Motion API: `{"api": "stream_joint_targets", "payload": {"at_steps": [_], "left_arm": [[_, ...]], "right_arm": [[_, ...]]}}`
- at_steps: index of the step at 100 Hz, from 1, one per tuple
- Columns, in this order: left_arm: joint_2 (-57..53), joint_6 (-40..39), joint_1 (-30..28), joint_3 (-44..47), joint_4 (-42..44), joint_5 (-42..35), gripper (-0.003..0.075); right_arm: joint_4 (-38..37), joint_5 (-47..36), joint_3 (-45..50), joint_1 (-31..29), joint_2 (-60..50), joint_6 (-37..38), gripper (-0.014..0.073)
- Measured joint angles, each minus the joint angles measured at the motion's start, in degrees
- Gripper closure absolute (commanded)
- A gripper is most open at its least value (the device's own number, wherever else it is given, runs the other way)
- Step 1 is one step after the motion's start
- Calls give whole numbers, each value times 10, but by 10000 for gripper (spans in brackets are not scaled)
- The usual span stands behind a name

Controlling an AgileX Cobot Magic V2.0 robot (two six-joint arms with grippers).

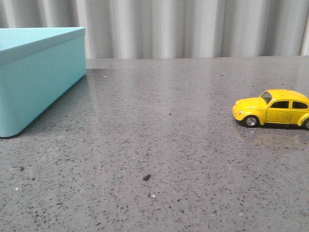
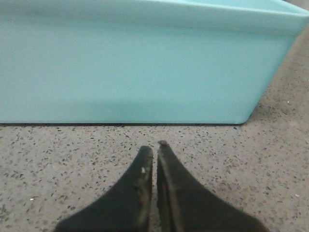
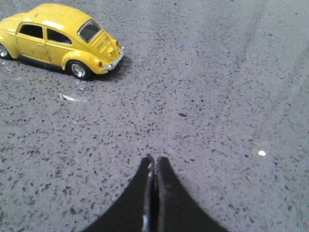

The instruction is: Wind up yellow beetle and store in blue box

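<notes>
The yellow beetle (image 1: 273,108) stands on its wheels at the right of the grey table, nose to the left. It also shows in the right wrist view (image 3: 60,40), rear end nearest my fingers, a fair way off. The blue box (image 1: 36,75) stands at the far left with its top open. Its side fills the left wrist view (image 2: 140,63). My left gripper (image 2: 154,147) is shut and empty, just short of the box's side. My right gripper (image 3: 155,159) is shut and empty above bare table. Neither gripper shows in the front view.
The speckled grey table (image 1: 159,145) runs back to a pale pleated curtain (image 1: 193,26). A small dark speck (image 1: 146,177) lies near the middle front. A thin pale scrap (image 3: 71,98) lies on the table beside the car's rear wheel.
</notes>
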State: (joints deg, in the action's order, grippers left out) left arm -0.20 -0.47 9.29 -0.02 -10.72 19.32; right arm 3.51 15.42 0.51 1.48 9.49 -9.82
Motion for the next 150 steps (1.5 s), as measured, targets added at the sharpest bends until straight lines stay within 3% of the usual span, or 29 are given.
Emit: {"api": "stream_joint_targets", "payload": {"at_steps": [133, 150], "left_arm": [[0, 0, 0, 0, 0, 0, 741], [0, 0, 0, 0, 0, -1, 741]], "right_arm": [[0, 0, 0, 0, 0, 0, 635], [0, -43, 0, 0, 0, 0, 635]]}}
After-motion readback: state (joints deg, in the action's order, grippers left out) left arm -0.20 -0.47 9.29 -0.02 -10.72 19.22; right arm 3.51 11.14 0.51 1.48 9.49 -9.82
